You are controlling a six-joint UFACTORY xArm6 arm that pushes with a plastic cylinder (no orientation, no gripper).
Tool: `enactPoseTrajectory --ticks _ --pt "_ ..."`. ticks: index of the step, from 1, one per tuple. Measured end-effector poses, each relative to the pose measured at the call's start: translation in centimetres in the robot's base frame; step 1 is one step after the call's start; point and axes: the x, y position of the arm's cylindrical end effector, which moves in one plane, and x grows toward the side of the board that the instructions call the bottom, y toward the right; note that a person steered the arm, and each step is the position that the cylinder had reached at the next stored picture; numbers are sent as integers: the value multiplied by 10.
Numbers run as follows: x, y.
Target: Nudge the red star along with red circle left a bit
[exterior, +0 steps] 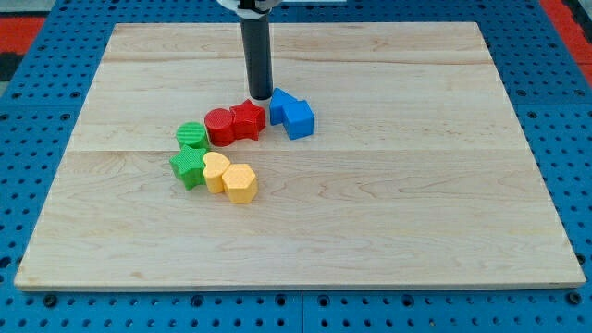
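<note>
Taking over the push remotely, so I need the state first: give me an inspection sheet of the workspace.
Surface: wooden board, flat, blocks clustered left of centre.
Job's things: red star touching red circle on its left.
Clutter: two blue blocks right of the star; green circle, green star, two yellow blocks toward the view's bottom left.
Grippers: none; my tip sits just above the star, between it and the blue blocks.
Cables: nothing seen.
Surroundings: blue perforated base, red patches at the top corners.
</note>
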Motion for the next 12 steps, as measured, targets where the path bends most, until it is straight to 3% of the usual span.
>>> enactPoseTrajectory --ticks 4,8,12 --pt "-69 1" --pt "-69 12" --pt "-22 105"
